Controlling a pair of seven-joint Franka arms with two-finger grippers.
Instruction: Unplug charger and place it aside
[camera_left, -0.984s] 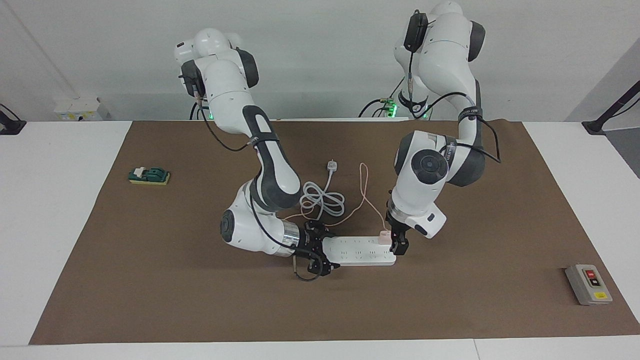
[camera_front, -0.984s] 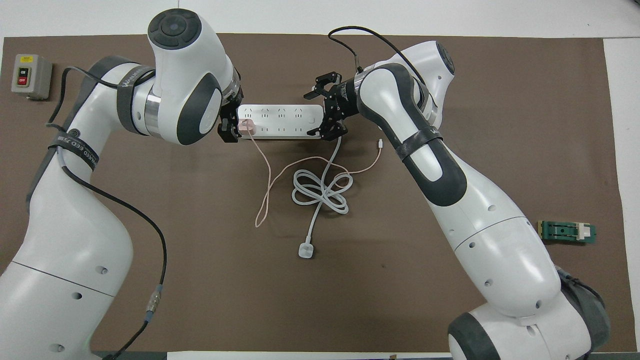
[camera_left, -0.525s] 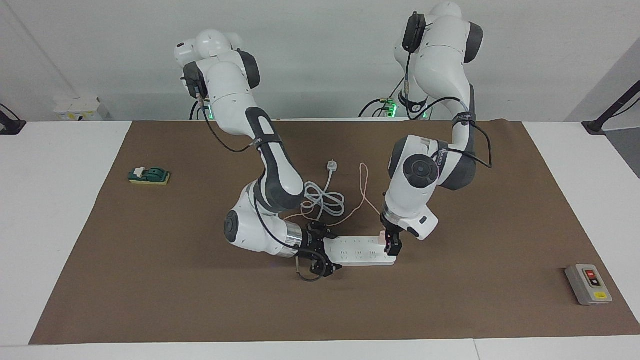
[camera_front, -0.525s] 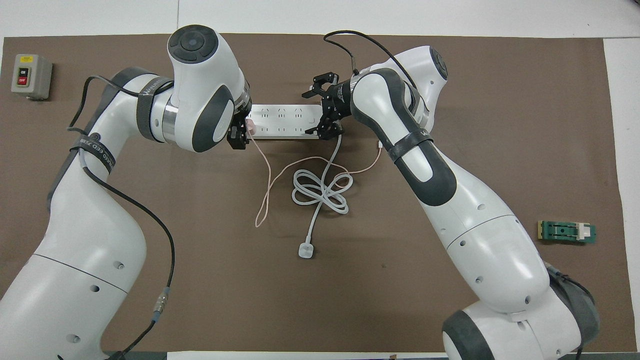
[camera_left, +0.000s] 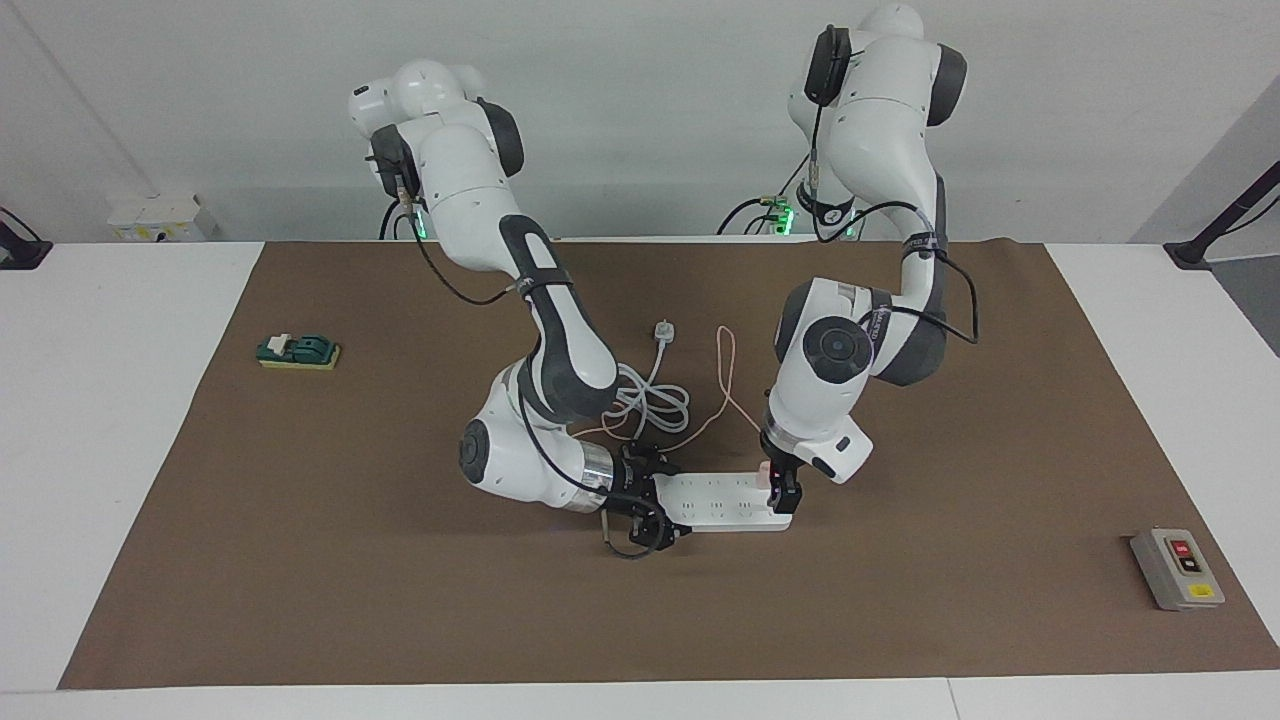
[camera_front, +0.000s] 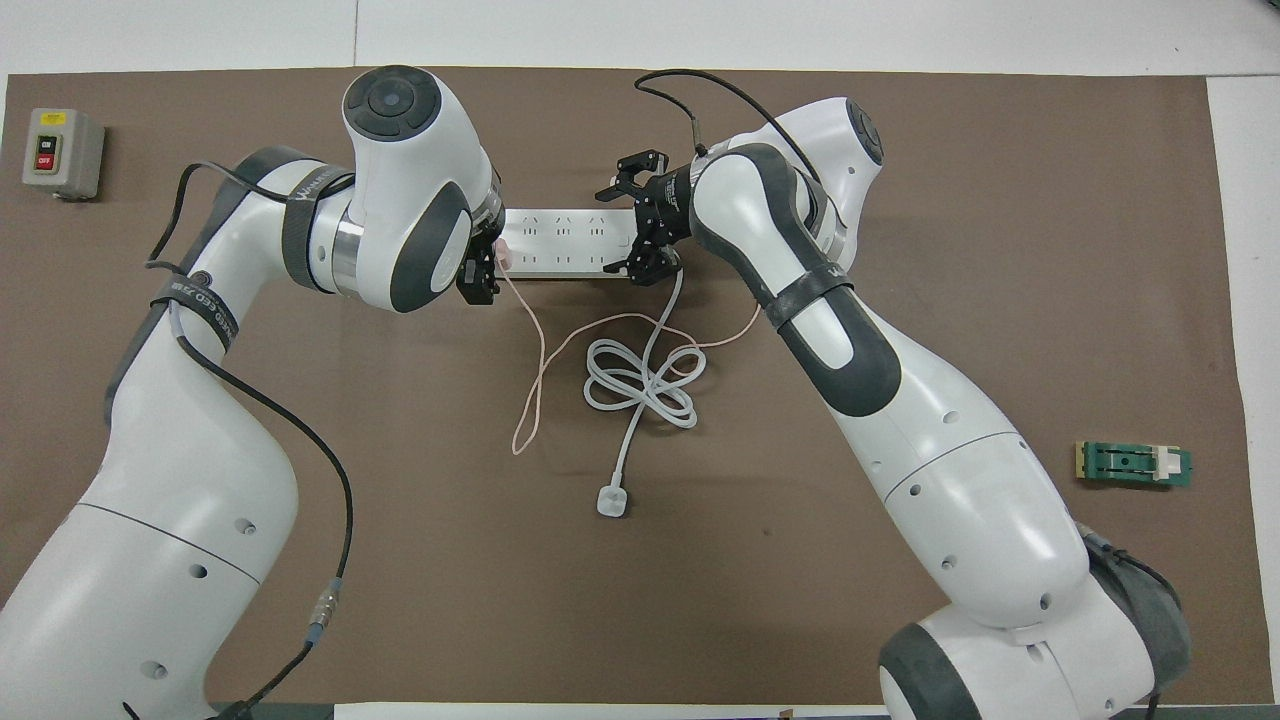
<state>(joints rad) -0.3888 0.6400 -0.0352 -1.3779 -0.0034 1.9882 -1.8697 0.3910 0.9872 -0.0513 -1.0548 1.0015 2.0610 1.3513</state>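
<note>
The pale-pink charger (camera_left: 768, 469) sits plugged into the end of the white power strip (camera_left: 722, 500) that lies toward the left arm's end of the table. It also shows in the overhead view (camera_front: 503, 258). Its thin pink cable (camera_front: 535, 385) runs toward the robots in a loop. My left gripper (camera_left: 783, 494) is down at the charger, and its arm hides most of the charger from above. My right gripper (camera_left: 666, 502) is open, with its jaws on either side of the strip's other end (camera_front: 620, 228).
A coiled white cord (camera_front: 640, 385) with a white plug (camera_front: 611, 501) lies nearer to the robots than the strip. A grey switch box (camera_front: 62, 152) stands at the left arm's end, and a green part (camera_front: 1133, 465) at the right arm's end.
My left gripper has moved down at the charger. My right gripper has shifted slightly. The charger stays plugged in.
</note>
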